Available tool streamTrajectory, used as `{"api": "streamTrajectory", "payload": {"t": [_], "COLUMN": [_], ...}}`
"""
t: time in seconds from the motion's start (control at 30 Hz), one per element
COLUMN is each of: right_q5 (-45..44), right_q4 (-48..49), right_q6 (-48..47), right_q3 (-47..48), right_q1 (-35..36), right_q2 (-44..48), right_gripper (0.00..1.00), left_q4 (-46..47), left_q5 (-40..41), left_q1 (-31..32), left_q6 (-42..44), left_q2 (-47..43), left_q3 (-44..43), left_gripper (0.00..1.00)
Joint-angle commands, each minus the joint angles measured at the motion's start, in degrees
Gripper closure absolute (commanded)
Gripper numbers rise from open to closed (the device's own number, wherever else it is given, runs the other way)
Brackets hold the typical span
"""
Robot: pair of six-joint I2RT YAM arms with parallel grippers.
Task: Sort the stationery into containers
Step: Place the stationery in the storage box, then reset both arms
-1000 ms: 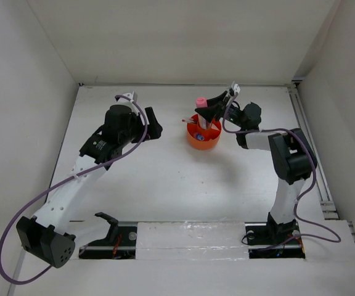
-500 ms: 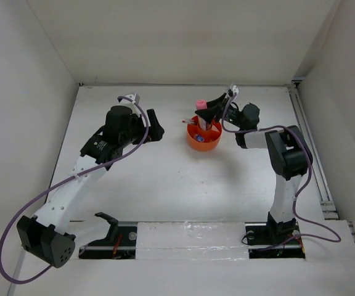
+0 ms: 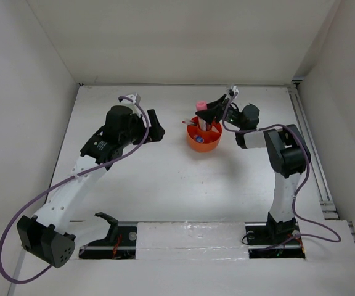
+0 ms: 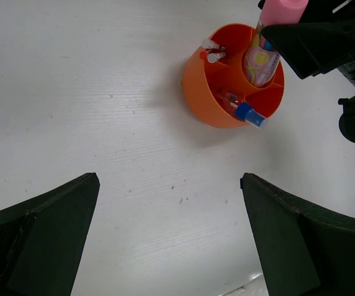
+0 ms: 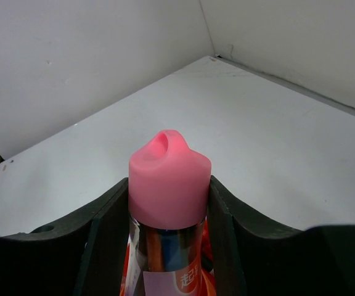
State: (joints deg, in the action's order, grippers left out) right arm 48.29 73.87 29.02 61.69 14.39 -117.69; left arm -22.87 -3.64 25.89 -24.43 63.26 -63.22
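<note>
The round orange tub (image 3: 194, 140) stands at the back middle of the table. My right gripper (image 3: 207, 113) is opening to let go of the cap of the pink-capped clear tube (image 3: 200, 103), which stands upright, its lower end inside the tub's central cup (image 4: 261, 61). In the right wrist view both fingers flank the pink cap (image 5: 168, 179). The left wrist view shows the tub's wall (image 4: 202, 92), a blue-capped bottle (image 4: 249, 115) and thin pens (image 4: 212, 50) in the outer compartments. My left gripper (image 4: 169, 179) is open and empty, left of the tub. The stapler-like piece and eraser are hidden.
White walls close the table at the back and both sides. A rail (image 3: 310, 142) runs along the right edge. My left arm (image 3: 113, 139) reaches across the left half of the table.
My right gripper has shifted slightly left and down with the tube over the tub. The left arm has hardly moved.
</note>
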Motion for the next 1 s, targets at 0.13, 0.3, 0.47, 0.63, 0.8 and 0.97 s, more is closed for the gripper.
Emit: {"api": "streamTrajectory", "payload": {"t": [0.13, 0.3, 0.47, 0.63, 0.8, 0.97], "right_q5": [1.80, 1.80, 1.80, -1.00, -36.80, -55.38], "right_q4": [30.02, 30.02, 30.02, 12.93, -47.87, -72.33], "right_q6": [3.86, 3.86, 3.86, -5.48, -33.65, -28.69], "right_q3": [-0.08, -1.93, -5.78, -8.86, -2.31, 2.64], "right_q1": [-0.42, 0.11, 0.64, 2.48, 14.39, 16.89], "right_q2": [0.96, 3.52, 8.17, 24.93, 45.24, 55.08], "right_gripper": [0.41, 0.00, 0.00, 0.00, 0.00, 0.00], "left_q4": [1.78, 1.78, 1.78, -0.94, -2.18, -6.47], "left_q5": [-1.02, -0.50, 2.40, 13.80, 21.91, 27.80], "left_q1": [0.04, 0.04, 0.04, 0.04, 0.04, 0.04], "left_q6": [1.05, 1.05, 0.43, -1.77, -2.91, -4.75], "left_q2": [-0.16, -0.16, -0.68, -1.82, -4.55, -6.40], "left_q3": [0.56, 0.56, 0.56, -0.67, -1.81, -5.06], "left_gripper": [0.01, 0.01, 0.01, 0.01, 0.01, 0.01]}}
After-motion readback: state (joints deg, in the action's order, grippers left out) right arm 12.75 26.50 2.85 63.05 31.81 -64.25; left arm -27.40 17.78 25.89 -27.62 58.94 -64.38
